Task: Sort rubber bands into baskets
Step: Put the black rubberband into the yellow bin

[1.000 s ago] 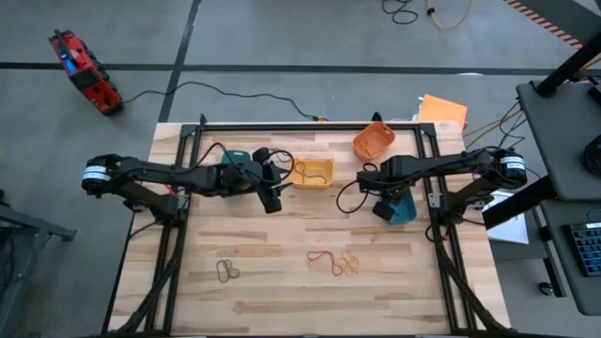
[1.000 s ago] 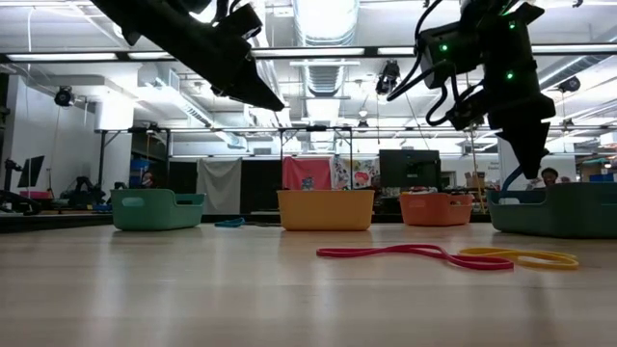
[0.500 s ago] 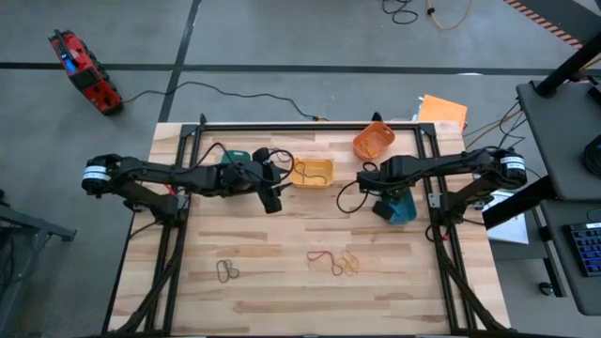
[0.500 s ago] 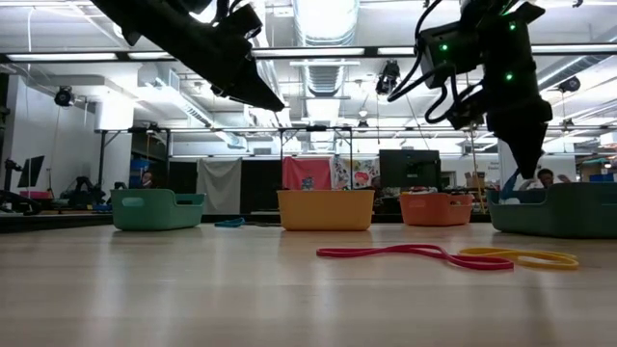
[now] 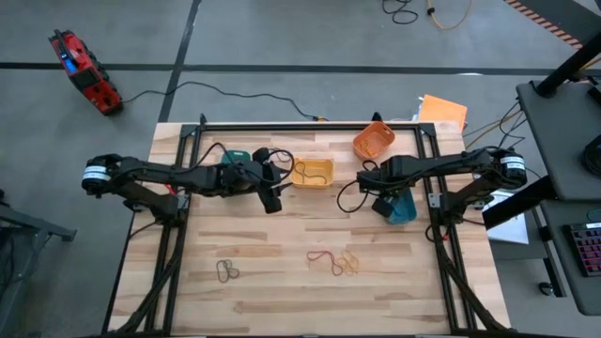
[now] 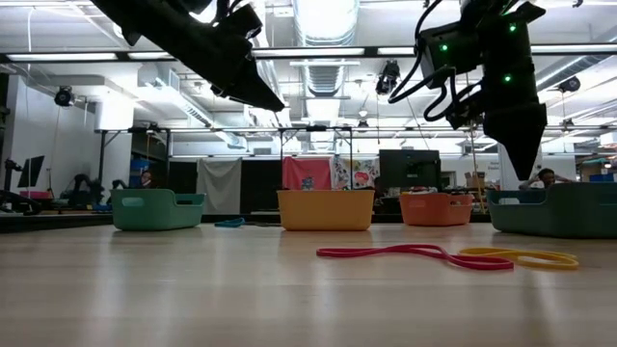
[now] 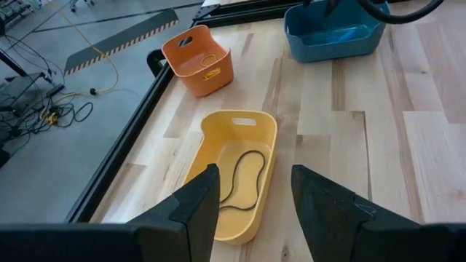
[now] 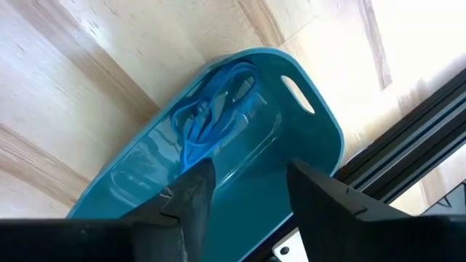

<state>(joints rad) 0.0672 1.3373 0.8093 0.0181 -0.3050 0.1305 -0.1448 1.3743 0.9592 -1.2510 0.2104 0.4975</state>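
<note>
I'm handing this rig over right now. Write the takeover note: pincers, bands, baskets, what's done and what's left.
Right pincer: open and empty, above the blue basket; blue bands lie inside it.
Left pincer: open and empty, raised beside the yellow basket, which holds one dark band.
Orange basket sits at the back; teal-green basket sits behind the left arm.
Left to sort: red band and yellow-orange bands at front centre, dark bands at front left.
</note>
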